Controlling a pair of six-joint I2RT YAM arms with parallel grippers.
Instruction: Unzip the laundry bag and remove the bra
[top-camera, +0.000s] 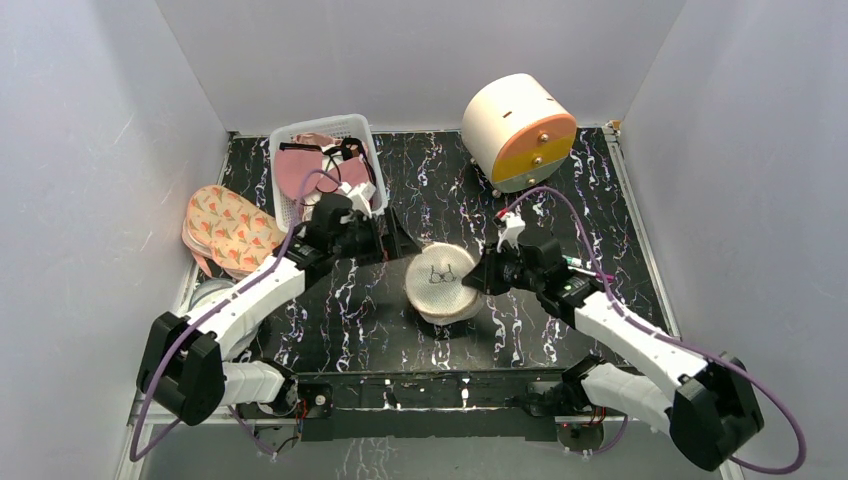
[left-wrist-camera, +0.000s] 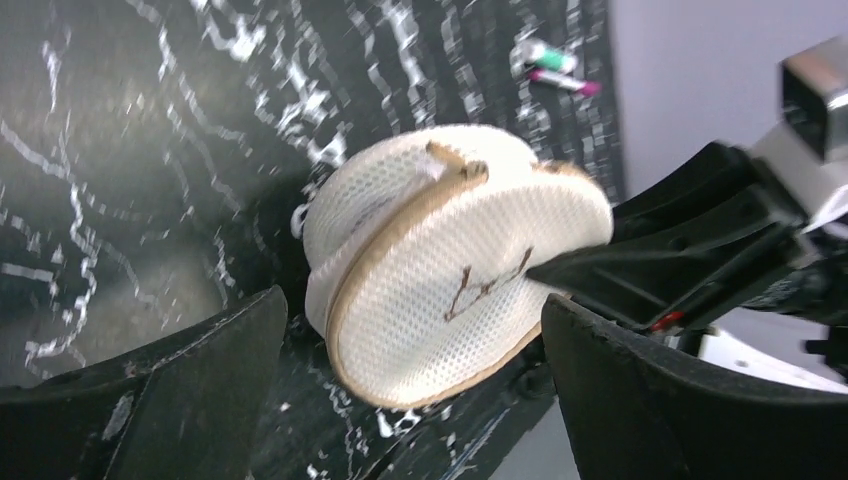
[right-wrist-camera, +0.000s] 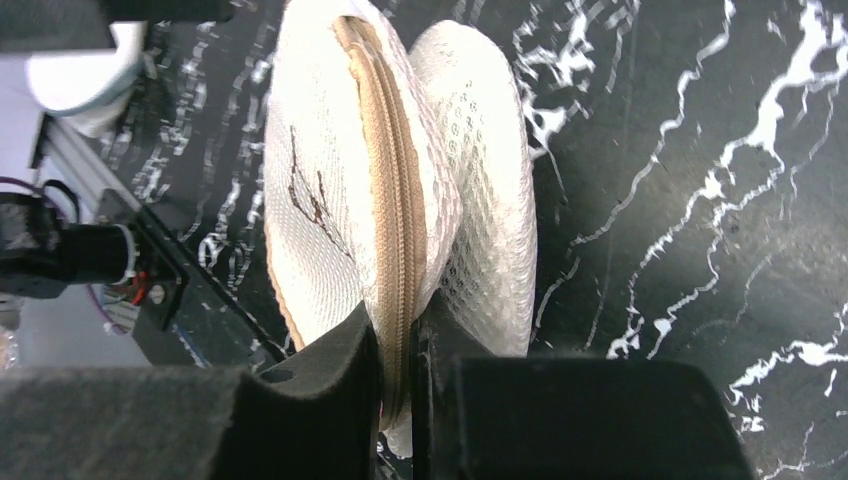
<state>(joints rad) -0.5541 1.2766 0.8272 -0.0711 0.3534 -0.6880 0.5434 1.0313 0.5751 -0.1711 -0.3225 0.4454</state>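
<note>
The laundry bag (top-camera: 440, 282) is a round white mesh case with a tan zipper seam and a bra drawing on top; it is held up above mid-table. My right gripper (top-camera: 478, 275) is shut on the bag's zippered rim at its right edge; in the right wrist view the fingers pinch the tan zipper (right-wrist-camera: 392, 230). My left gripper (top-camera: 400, 240) is open and empty, just left of and behind the bag, which shows between its fingers in the left wrist view (left-wrist-camera: 450, 270). The bra is hidden inside the bag.
A white basket (top-camera: 325, 165) with pink garments stands at the back left. A patterned bag (top-camera: 230, 228) lies at the left edge. A round cream and orange drum (top-camera: 518, 130) stands at the back right. Small pens (top-camera: 585, 266) lie right of my right arm.
</note>
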